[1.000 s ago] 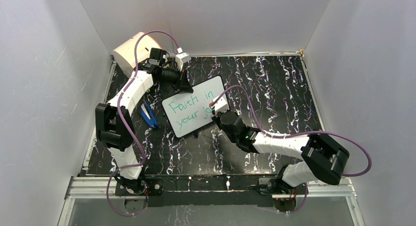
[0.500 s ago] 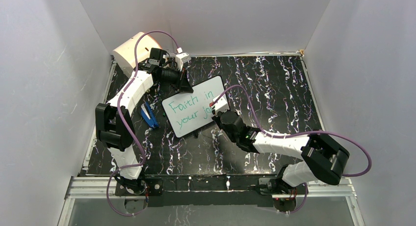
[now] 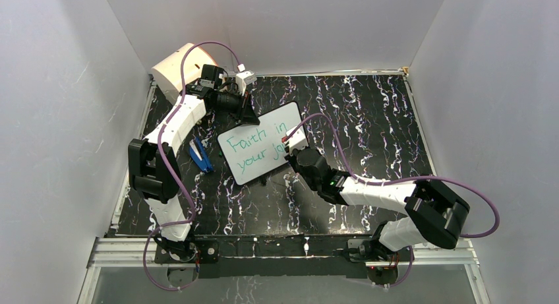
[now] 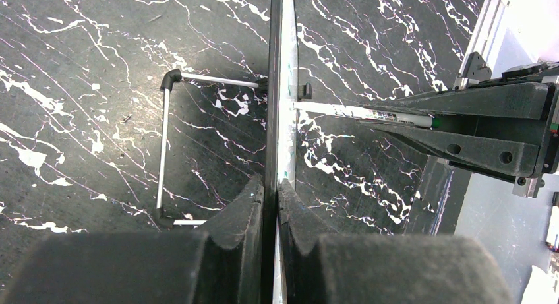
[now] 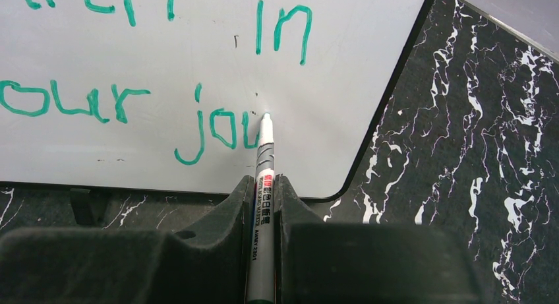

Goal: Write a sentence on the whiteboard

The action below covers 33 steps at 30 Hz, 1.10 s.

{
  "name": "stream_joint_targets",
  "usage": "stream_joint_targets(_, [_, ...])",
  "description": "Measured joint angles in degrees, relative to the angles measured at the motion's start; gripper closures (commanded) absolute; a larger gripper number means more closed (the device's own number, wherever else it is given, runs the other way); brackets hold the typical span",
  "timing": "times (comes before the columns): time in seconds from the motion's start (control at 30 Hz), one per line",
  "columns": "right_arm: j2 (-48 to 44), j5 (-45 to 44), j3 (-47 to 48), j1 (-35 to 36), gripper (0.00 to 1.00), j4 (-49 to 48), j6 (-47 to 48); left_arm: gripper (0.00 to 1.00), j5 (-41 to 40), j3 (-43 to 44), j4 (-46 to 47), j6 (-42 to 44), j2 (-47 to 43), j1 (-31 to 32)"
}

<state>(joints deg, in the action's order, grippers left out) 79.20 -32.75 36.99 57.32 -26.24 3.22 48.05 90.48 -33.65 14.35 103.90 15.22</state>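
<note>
The whiteboard (image 3: pixel 262 151) stands on the middle of the bench (image 3: pixel 369 119), with the left pincer (image 4: pixel 270 188) on its far edge and the right pincer (image 5: pixel 264 185) at its right end, marker (image 5: pixel 265 149) tip against the sentence (image 3: pixel 254 148) (lower line). A drum (image 3: pixel 173 70) sits in the far left corner; a small object (image 3: pixel 201 155) lies left of the whiteboard.

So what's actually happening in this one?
Two arms share the job. The left end effector is clamped on the edge of the whiteboard, holding it propped up on the table. The right end effector grips a marker with its tip against the board face. The sentence is unfinished: in green it reads "Faith in your jou", and the tip sits right at the end of that last letter.
</note>
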Motion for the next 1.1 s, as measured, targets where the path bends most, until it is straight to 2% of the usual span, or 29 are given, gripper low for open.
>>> stream_joint_targets(1.1, [-0.09, 1.49, 0.33, -0.31, 1.0, 3.91, -1.92, 1.0, -0.2, 0.0, 0.26, -0.02, 0.17, 0.0])
